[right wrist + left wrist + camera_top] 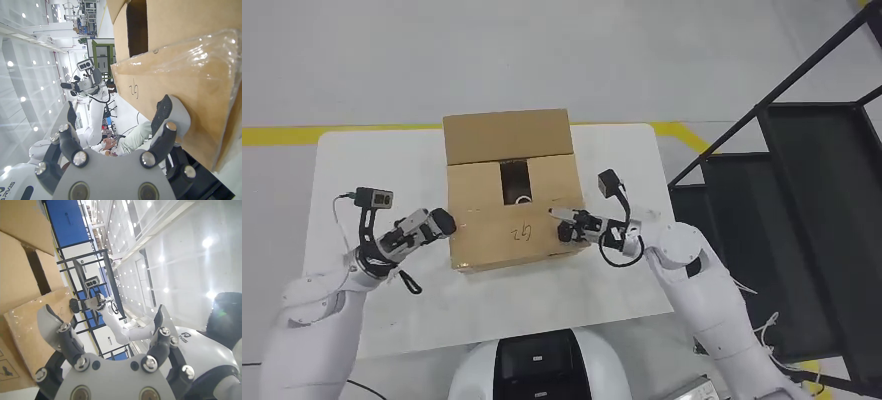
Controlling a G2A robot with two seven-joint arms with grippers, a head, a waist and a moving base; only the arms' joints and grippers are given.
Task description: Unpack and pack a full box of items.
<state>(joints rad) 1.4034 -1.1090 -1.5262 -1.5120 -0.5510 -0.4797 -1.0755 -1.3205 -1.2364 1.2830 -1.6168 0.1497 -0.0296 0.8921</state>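
Observation:
A brown cardboard box [510,205] stands mid-table. Its near flap, marked with handwriting, is folded down, and a dark gap [514,183] shows between the side flaps. The far flap [507,135] is folded back. My left gripper [441,223] is open at the box's left near corner, one finger [49,317] close to the taped flap edge [36,317]. My right gripper [565,224] is open at the box's right near corner. One of its fingers [166,113] lies against the taped flap [189,79]; the other [70,112] hangs free. What is inside the box is hidden, but for a white ring-shaped thing showing in the gap.
The white table [612,290] has bare room in front of and beside the box. A black metal frame with shelves [802,200] stands off the table's right side. A yellow line [342,133] runs along the floor behind.

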